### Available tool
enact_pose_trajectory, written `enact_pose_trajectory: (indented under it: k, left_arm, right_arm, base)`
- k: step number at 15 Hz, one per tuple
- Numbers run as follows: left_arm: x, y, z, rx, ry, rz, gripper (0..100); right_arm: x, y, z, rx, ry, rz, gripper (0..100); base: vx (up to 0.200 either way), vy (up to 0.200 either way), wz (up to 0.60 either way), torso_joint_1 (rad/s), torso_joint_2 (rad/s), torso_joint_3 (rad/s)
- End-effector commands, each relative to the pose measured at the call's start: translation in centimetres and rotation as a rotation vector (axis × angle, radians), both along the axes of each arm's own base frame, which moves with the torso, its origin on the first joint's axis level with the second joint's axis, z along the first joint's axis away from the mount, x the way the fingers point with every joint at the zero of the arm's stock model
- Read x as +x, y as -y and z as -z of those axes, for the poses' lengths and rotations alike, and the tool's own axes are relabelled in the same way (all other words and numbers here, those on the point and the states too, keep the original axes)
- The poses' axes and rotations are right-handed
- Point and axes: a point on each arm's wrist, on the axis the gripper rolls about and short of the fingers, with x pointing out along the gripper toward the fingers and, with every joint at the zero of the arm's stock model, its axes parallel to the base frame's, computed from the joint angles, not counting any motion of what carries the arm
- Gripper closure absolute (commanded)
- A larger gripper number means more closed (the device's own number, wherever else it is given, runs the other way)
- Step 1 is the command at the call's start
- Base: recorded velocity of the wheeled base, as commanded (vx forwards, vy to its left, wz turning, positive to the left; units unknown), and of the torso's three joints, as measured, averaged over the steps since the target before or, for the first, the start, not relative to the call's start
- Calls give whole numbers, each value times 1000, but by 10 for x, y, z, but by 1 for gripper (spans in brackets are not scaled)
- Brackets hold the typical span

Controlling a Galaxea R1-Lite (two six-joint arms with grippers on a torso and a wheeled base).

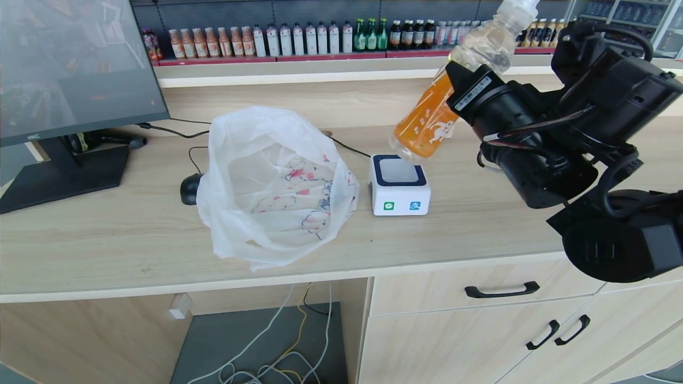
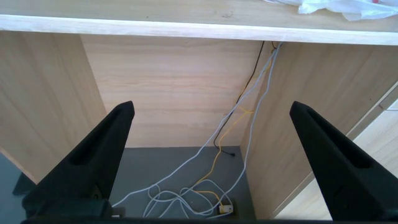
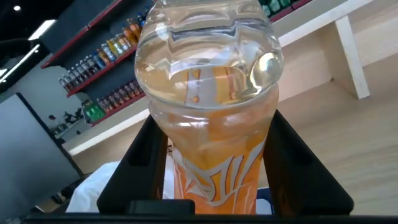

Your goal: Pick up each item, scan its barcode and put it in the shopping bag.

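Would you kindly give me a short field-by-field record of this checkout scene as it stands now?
held item: orange drink bottle, tilted, base down toward the scanner
right gripper: fingers shut on the bottle's upper body
left gripper: open, holding nothing, below the counter edge
scanner: white box on the counter, window facing up
shopping bag: white plastic, mouth open, just left of the scanner; contents unclear
monitor: back left of the counter

No words could be read — scanner (image 1: 399,184) front bore two small icon squares, green and blue; orange bottle (image 1: 427,120) label had white markings, unreadable.
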Motion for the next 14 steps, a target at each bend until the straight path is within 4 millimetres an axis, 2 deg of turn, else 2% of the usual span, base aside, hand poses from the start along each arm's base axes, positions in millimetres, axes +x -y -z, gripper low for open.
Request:
enact_pose_trajectory:
  k: [1,6,14]
  left_arm:
    - [0,0,0,0,1,-1,0]
    - [0,0,0,0,-1,-1,0]
    - [0,0,0,0,1,-1,0]
  right_arm:
    - [-1,-1,-1,40,6,-46,100]
    - [-2,-1,-2,188,-12,-168,100]
    - [10,-10,16,340,-91,-288,100]
  base:
    - [0,0,0,0,0,0]
    - [0,0,0,0,0,0]
    - [0,0,0,0,0,0]
